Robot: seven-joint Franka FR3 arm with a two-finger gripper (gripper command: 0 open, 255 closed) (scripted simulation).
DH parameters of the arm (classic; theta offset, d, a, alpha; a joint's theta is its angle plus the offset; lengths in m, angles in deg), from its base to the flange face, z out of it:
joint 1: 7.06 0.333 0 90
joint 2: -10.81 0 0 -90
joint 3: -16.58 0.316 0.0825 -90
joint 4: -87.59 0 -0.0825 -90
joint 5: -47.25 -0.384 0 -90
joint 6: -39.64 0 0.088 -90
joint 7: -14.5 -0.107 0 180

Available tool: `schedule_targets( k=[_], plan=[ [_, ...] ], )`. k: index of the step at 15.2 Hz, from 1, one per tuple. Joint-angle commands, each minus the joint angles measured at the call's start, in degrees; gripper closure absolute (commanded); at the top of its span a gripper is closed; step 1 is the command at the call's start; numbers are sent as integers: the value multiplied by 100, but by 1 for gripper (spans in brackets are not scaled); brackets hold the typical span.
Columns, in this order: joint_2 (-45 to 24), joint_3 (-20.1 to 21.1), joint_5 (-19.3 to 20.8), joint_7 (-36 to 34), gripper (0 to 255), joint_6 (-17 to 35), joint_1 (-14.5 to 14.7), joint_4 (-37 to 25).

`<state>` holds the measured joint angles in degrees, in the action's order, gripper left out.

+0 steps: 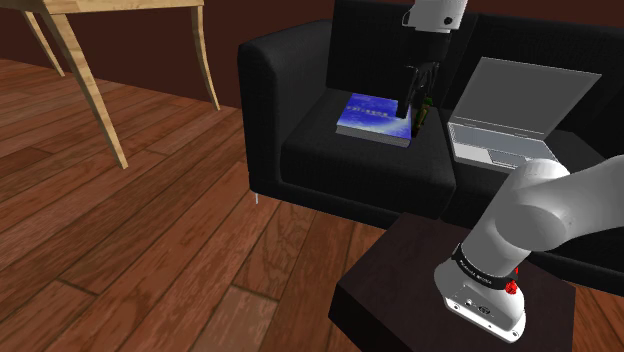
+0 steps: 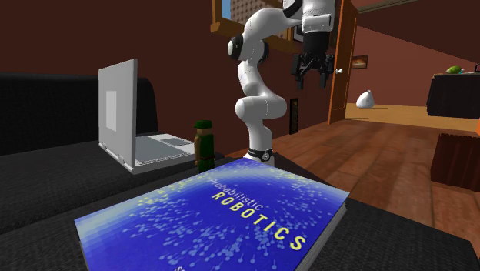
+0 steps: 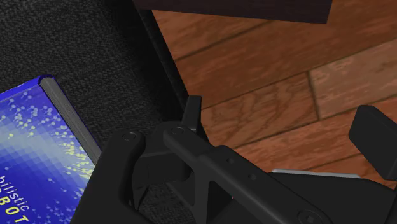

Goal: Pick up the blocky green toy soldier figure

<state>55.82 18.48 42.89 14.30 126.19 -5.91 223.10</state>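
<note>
Green toy soldier (image 2: 205, 145) stands upright on the black sofa (image 1: 300, 150) seat, below the claw (image 2: 313, 77) and clear of it. The claw's two black fingers (image 3: 193, 111) are spread wide with nothing between them. Just beside the figure, also beneath the claw, a blue book (image 2: 223, 223) with "ROBOTICS" on its cover lies flat on the same cushion. On the figure's other side, a little farther from the claw, a grey laptop (image 2: 117, 108) sits open on the seat. Farther out, wooden floor (image 1: 150, 240) runs past the sofa's front, where the arm's dark stand (image 1: 400, 290) sits. Farthest from the claw, a light wooden table (image 1: 130, 6) stands on that floor.
</note>
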Motion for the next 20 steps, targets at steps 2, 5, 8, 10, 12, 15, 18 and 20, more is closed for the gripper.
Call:
schedule_targets(
  k=[2,5,8,10,12,15,18,20],
  plan=[
    [-37,-130,86,137,0,44,-50,6],
    [-192,-520,334,546,0,189,-195,-15],
    [-413,-907,555,951,0,346,-328,-94],
    [-595,-1163,683,1219,0,456,-408,-180],
    [-802,-1419,792,1488,0,567,-478,-293],
    [-1161,-1799,912,1894,0,733,-564,-510],
    [-1573,-2179,972,2308,0,890,-626,-785],
    [-1877,-2432,972,2594,0,987,-656,-1002]
  ],
)
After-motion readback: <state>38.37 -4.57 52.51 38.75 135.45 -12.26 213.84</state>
